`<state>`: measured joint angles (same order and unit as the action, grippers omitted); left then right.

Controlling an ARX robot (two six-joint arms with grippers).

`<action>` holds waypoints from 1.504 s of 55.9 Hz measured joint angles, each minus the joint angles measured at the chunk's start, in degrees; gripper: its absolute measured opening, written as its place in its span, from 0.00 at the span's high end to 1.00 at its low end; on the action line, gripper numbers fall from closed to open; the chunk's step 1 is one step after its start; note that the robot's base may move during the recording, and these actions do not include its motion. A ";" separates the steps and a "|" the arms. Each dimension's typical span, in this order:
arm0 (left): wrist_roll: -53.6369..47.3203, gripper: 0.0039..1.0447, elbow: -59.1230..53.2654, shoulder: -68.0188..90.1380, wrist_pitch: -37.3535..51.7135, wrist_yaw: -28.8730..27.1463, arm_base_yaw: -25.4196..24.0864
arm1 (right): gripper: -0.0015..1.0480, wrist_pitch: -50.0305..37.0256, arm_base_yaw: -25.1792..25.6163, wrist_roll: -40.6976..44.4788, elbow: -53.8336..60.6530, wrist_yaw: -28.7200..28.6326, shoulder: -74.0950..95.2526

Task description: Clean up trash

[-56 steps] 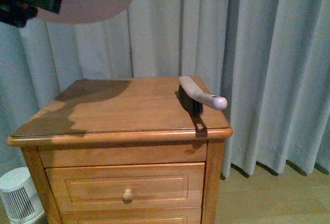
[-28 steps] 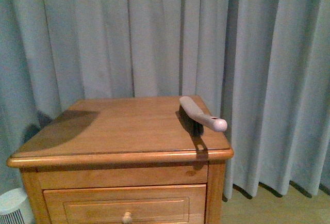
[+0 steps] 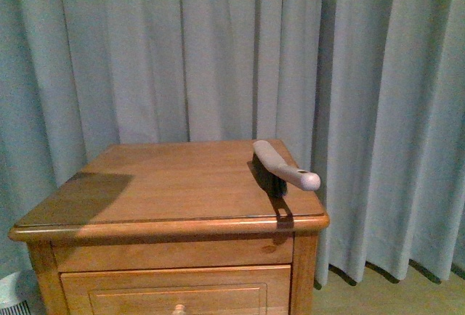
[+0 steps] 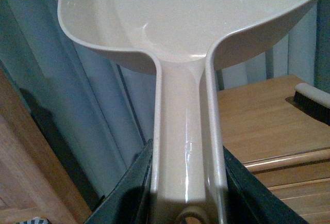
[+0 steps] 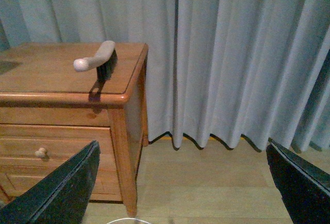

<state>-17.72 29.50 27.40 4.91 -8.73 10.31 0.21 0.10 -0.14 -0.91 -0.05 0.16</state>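
Left gripper (image 4: 188, 185): jaws clamped from both sides on the handle of the pale pink plastic dustpan (image 4: 206, 12), low on the stem near its end. The scoop runs straight out ahead of the wrist, hollow side towards the camera. I read this as a carrying hold: gripping the narrow stem gives you a firm purchase and leaves the scoop free. The pan's inside looks bare as far as it shows, but its far lip is out of frame.

Right gripper (image 5: 180, 193): fingers spread wide, nothing between them. It hangs off to the side of the honey-coloured wooden nightstand (image 3: 167, 177), over the wooden plank floor (image 5: 206, 172), facing the grey-blue pleated curtain (image 3: 182, 54).

Hand brush with pale handle and dark bristles (image 3: 280, 162): lies bristles-down on the nightstand top near its right edge, handle tip poking past the front corner. That overhang gives your free gripper a clear place to close on, which is probably why it sits so.

The trash: not in any view. There is no white wad on the nightstand top and none on the visible strip of floor. You cannot tell from here whether it is already disposed of or lies out of frame.

Judgement: find the wad before you commit the right arm to the brush. The risk is tipping the pan while you search.
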 joint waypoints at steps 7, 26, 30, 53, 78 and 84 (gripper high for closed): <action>0.74 0.73 -0.17 0.35 0.00 -0.17 0.04 | 0.07 0.00 0.00 -0.02 0.00 0.00 0.00; 1.07 0.73 -0.20 0.37 0.00 -0.17 0.09 | 0.07 0.00 0.00 0.00 0.00 0.00 0.00; 1.07 0.73 -0.20 0.35 0.00 -0.17 0.09 | 0.07 -0.57 -1.05 1.16 0.00 3.78 0.37; 1.09 0.73 -0.24 0.37 0.00 -0.24 0.15 | 0.07 -7.45 -9.38 -3.32 -19.45 17.27 35.65; 1.09 0.73 -0.24 0.37 0.00 -0.22 0.15 | 0.07 18.58 -17.68 -13.90 -74.34 13.68 86.93; 1.09 0.73 -0.24 0.37 0.00 -0.22 0.15 | 0.07 22.38 -17.77 -15.67 -79.56 13.81 93.85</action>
<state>-16.62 29.26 27.77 4.91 -8.95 10.46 22.59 -17.67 -15.81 -80.47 13.76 94.02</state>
